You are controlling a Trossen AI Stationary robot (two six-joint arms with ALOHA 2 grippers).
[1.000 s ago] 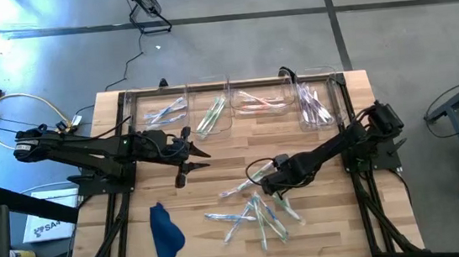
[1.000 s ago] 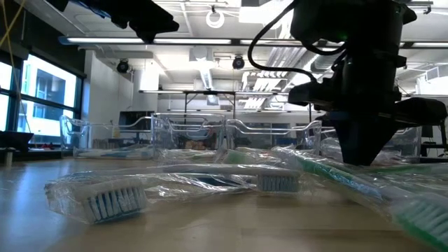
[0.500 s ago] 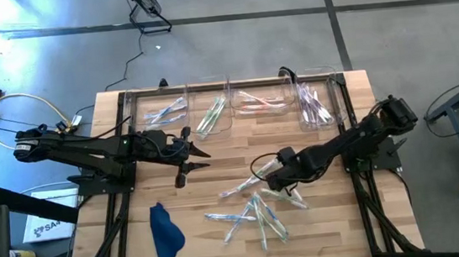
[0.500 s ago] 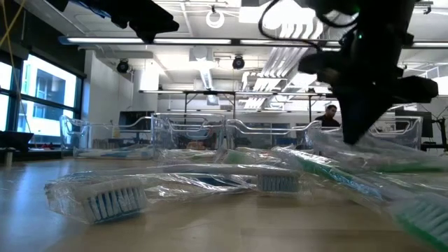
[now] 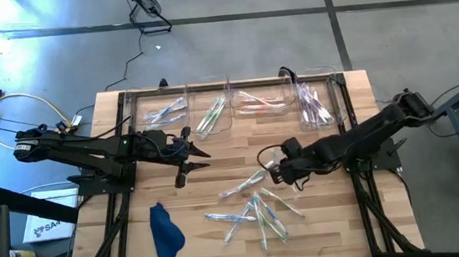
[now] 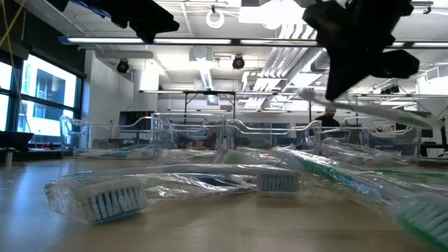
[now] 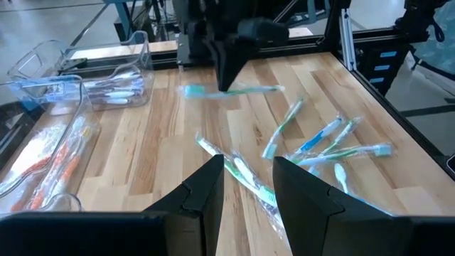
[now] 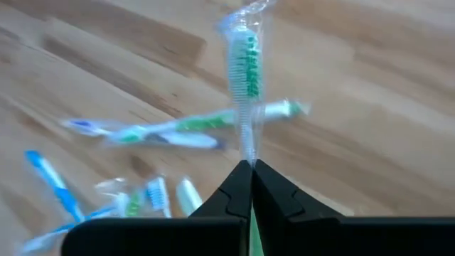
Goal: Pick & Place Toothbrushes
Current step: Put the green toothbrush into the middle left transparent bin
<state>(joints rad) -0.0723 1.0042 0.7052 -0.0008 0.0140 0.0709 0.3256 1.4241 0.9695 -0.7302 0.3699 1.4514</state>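
We note right gripper (image 8: 247,171) pinching green toothbrush (image 8: 245,78) at the neck, lifted clear of pile (image 5: 259,214) on table (image 5: 216,168). We judge it light, stiff, wrapper slippery; neck grip suits. Left gripper (image 5: 188,158) part-spread, empty, waiting.

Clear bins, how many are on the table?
4, side by side along the table's far edge: first bin, second bin, third bin, fourth bin, counted across the high view. None looks hidden.
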